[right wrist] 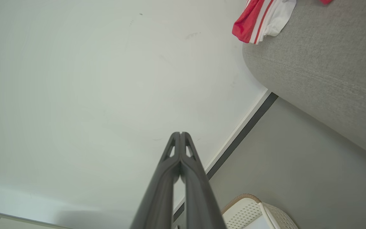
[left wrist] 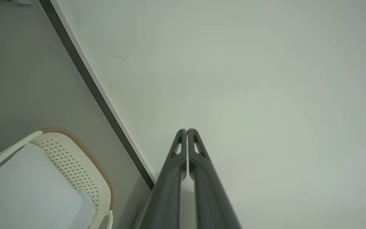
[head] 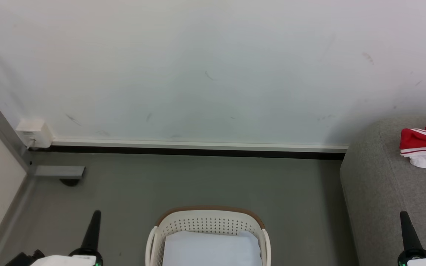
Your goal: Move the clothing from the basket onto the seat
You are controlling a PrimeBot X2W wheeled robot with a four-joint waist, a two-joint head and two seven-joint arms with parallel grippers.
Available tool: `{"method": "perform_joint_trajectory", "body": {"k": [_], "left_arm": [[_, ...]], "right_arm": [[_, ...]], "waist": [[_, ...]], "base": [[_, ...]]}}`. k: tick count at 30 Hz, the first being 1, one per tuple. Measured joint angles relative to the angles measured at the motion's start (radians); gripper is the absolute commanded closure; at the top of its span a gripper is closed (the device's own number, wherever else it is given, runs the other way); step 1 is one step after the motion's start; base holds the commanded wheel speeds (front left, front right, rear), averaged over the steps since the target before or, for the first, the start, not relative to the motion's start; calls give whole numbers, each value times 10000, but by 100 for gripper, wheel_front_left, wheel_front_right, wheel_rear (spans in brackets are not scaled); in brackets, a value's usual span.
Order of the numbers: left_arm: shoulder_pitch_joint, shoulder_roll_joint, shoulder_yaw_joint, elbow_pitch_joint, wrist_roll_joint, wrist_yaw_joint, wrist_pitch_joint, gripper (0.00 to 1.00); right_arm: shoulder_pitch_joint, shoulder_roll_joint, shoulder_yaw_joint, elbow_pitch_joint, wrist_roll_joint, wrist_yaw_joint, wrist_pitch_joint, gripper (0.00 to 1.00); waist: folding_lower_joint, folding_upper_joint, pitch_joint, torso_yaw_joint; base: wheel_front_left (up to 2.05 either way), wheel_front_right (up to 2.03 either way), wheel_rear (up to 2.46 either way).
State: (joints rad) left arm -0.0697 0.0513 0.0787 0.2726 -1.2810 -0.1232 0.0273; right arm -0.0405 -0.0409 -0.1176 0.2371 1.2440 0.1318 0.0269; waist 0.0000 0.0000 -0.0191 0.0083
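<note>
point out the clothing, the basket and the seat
clothing [head: 420,140], head view, on its red striped fold
basket [head: 209,223], head view, on its perforated back wall
seat [head: 379,192], head view, on bare grey upholstery

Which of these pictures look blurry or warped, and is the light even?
Head view: sharp, even light, a faint shadow on the wall beside the sofa. Left wrist view: the left claw blurs and swells toward the bottom edge. Right wrist view: the right claw likewise; clothing looks crisp.
</note>
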Motion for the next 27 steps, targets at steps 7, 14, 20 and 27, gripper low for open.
{"method": "perform_joint_trajectory", "body": {"k": [7,14,20,27], "left_arm": [[-58,-6,65,-48,-604,-8,165,100],[-133,-10,117,-94,-1172,-10,299,100],[-161,-12,161,-125,-1647,-10,420,100],[-244,-15,215,-171,-2096,-13,573,100]], "right_arm": [[-152,-8,8,12,663,0,163,100],[-212,-15,12,23,1296,0,336,100],[-337,-25,21,33,1789,0,437,100],[-405,-33,27,42,2359,0,560,100]], "waist": [[0,0,35,-13],[0,0,70,-26],[0,0,100,-38],[0,0,136,-51]], "base": [[0,0,0],[0,0,0],[0,0,0],[0,0,0]]}}
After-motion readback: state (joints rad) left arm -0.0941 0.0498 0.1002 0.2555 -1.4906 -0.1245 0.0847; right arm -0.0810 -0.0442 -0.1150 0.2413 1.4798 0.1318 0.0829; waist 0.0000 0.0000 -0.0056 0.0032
